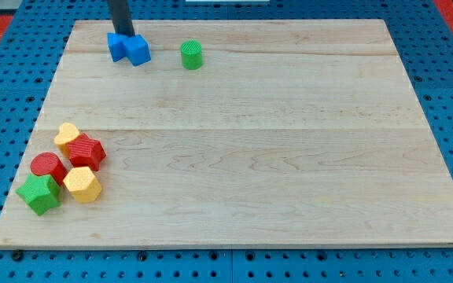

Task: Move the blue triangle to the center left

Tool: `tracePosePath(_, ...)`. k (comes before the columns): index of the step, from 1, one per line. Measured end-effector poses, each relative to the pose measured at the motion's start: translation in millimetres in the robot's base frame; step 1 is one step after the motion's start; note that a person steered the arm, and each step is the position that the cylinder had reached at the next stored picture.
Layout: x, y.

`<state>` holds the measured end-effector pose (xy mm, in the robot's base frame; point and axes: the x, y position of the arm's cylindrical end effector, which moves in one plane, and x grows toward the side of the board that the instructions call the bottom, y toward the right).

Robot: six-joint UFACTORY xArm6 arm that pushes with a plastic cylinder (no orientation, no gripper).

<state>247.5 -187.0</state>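
The blue triangle (129, 49) sits at the table's (289, 157) top left, my tip (123, 35) touching its far edge. No jaws here, nothing gripped. It looks light, rigid and slippery: push squarely or it spins.

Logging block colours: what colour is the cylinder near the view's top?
Green; the only camera view shows it clearly.

The dark rod (119, 16) is cut off by the view's top edge. My tip (125, 36) ends right against the blue blocks (129, 49), where contact is unclear; their shapes touch, but the triangle can be distinguished as the left one.
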Motion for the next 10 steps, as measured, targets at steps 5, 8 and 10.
tracePosePath(5, 85.8, -45.1)
tracePosePath(8, 15.8, -38.0)
tracePosePath(10, 135.2, -14.7)
